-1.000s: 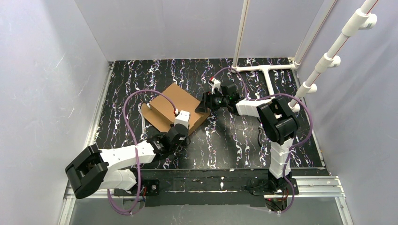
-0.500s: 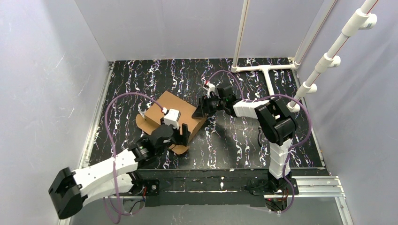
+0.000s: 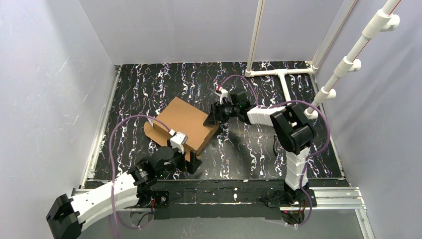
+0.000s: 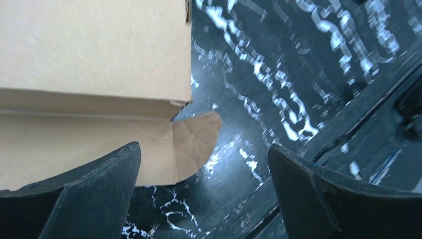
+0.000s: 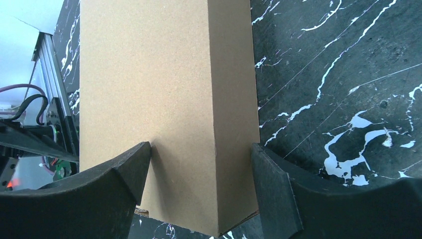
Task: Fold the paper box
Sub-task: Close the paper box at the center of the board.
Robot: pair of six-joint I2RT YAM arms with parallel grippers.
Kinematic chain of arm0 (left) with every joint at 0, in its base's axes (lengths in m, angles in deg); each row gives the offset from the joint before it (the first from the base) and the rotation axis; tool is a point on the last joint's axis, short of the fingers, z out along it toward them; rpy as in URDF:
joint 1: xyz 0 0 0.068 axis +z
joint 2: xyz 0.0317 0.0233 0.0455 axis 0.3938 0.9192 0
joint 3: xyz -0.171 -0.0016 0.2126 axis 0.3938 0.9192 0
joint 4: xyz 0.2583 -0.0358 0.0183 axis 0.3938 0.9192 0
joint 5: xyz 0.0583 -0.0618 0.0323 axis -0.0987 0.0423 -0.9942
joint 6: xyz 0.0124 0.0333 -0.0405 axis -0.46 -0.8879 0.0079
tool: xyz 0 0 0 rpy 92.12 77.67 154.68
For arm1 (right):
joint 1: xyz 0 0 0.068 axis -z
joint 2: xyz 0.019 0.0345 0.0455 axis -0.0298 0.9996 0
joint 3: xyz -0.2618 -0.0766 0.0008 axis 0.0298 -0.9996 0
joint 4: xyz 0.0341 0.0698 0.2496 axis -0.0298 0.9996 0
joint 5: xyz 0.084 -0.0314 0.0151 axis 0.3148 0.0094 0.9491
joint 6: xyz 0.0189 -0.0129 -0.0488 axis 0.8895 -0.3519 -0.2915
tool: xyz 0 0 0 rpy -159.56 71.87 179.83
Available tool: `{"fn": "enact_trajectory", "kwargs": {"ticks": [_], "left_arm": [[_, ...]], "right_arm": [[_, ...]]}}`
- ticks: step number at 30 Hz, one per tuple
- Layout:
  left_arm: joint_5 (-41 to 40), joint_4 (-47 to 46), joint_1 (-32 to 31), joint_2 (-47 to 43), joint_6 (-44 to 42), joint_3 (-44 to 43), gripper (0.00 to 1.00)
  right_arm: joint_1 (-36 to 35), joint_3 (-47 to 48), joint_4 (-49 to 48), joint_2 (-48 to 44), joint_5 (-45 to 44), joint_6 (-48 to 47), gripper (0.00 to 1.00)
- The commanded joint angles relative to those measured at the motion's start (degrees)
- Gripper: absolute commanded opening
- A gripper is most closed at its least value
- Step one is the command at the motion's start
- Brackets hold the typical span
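Left gripper (image 4: 204,146) has backed off toward lower left, released; right gripper (image 5: 200,144) grasps the box (image 3: 186,122), flap (image 4: 196,137) untucked.

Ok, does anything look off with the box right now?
Yes. A rounded tab sticks out from the near side of the box and lies on the table, not tucked in. The left fingers are open around it, holding nothing. The right fingers grip the box's right corner. No tears show.
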Motion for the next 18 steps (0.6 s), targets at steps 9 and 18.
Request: {"fn": "enact_trajectory", "kwargs": {"ticks": [9, 18], "left_arm": [[-5.99, 0.74, -4.56, 11.97, -5.81, -4.04, 0.98], [-4.53, -5.37, -4.65, 18.16, -6.51, -3.66, 0.46]], "right_arm": [[-0.51, -1.67, 7.30, 1.03, -0.34, -1.40, 0.79], [-0.51, -1.58, 7.22, 1.39, -0.04, -1.29, 0.79]]}}
